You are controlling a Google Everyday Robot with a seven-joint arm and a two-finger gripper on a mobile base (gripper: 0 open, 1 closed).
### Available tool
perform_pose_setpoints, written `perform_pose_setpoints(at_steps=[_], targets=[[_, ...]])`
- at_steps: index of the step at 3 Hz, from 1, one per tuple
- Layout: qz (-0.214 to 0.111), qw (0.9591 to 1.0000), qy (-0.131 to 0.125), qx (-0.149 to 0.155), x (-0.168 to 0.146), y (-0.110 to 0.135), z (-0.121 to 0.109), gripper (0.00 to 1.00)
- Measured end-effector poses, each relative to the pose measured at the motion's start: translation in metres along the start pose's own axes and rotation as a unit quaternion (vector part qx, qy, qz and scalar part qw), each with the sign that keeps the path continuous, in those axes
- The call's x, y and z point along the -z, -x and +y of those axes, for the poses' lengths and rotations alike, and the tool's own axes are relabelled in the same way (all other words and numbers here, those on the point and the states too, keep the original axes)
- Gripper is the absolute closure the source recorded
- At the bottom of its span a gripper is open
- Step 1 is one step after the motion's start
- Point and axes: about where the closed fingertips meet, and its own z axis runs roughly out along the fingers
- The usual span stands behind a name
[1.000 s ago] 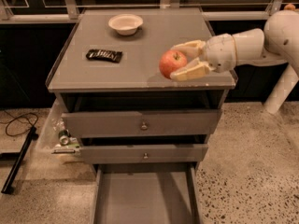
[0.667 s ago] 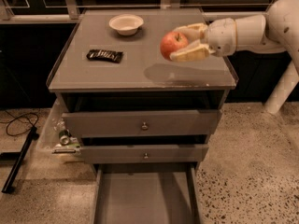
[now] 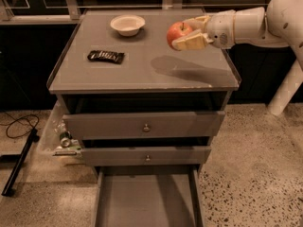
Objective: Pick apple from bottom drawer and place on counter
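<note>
Bottom drawer [image 3: 147,202]: pulled out at the foot of the cabinet, nearest the lens, its plain grey floor showing
Upper drawers [image 3: 144,124]: two knobbed fronts stacked above it
Counter [image 3: 142,74]: broad grey top, a dark wrapped bar [image 3: 106,56] lying at its left
Apple [image 3: 178,32]: red with a yellowish patch, held in the air over the counter's right rear part, its shadow [image 3: 175,65] on the surface below
Pincer [image 3: 182,33]: reaches in from the right, pale fingers [image 3: 191,41] clamped on the apple, one above and one below, the fruit at their tips
Handling: judged firm, smooth-skinned and fairly light; round, so likely to roll once released; best taken across its widest middle with modest pressure, to spare bruising
White bowl [image 3: 127,24]: farthest back, left of the apple and well apart
</note>
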Motion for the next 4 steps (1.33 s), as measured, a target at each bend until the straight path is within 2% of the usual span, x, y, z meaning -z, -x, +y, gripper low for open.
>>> perform_pose_setpoints(at_steps=[1, 2, 4], targets=[[0.047, 0.9984, -0.016, -0.028, -0.027, -0.025, -0.018, 1.00], [0.082, 0.9948, -0.034, -0.048, -0.047, -0.044, -0.036, 1.00], [0.127, 0.9877, -0.062, -0.067, -0.068, -0.066, -0.057, 1.00]])
